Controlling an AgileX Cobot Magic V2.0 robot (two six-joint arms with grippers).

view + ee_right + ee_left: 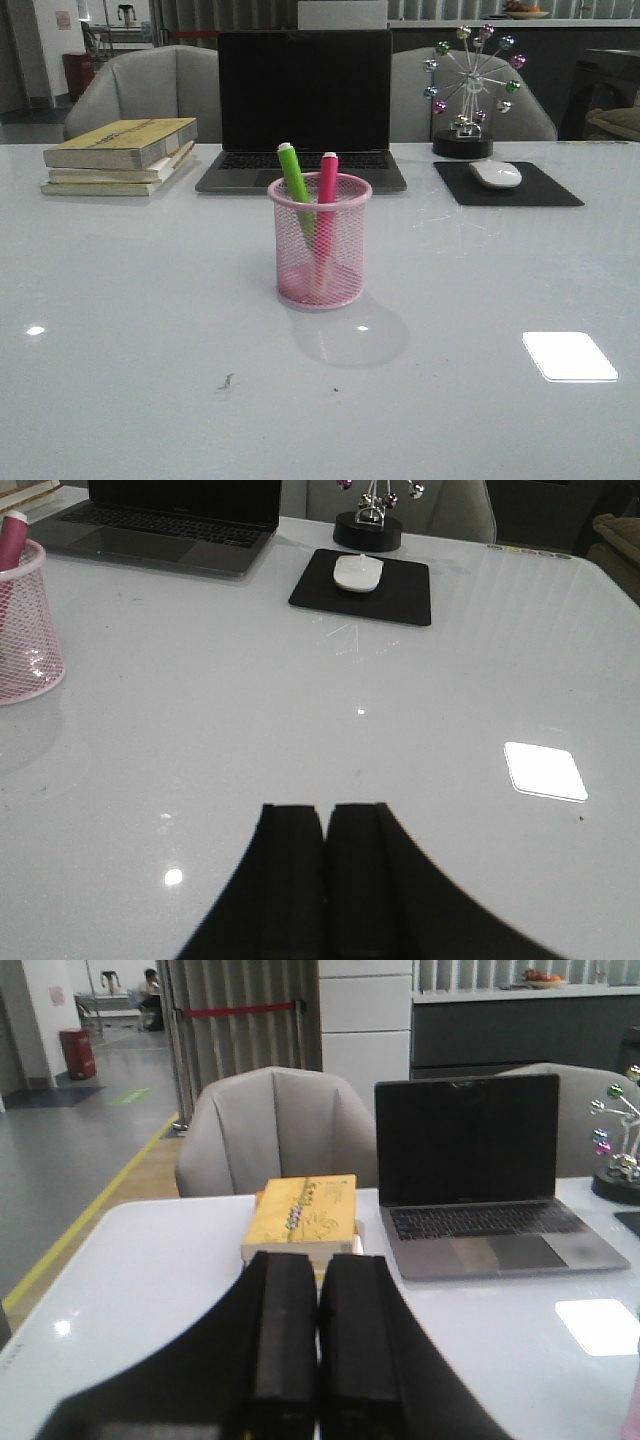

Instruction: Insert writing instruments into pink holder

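The round pink wire-mesh pen cup (320, 243) stood upright near the middle of the glossy white table (120, 300), and both writing instruments were already in it. The chunky bright green highlighter (295, 180) leaned toward the left side of the cup, its whitish cap poking above the rolled rim; the hot pink highlighter (326, 195) stood nearly upright just beside it, its cap also clear of the rim. Their lower ends showed through the mesh, close together near the base ring.

Behind the cup sat an open dark grey laptop (303, 110) with a black screen. To its left lay a stack of yellow-covered books (120, 155); to its right a white computer mouse (495, 174) rested on a black mouse pad (508, 184), with a small desk ornament of coloured metal balls (472, 90) on a black base behind that (a little ferris-wheel shape). Two grey padded chairs (150, 90) stood past the table's far edge.

From its own wrist camera, the black left gripper (318, 1350) had its two fingers pressed together, hanging above the table and facing the books and laptop. The black right gripper (325, 880) was likewise closed tight on nothing, over bare table well apart from the cup, which showed at the edge of that view
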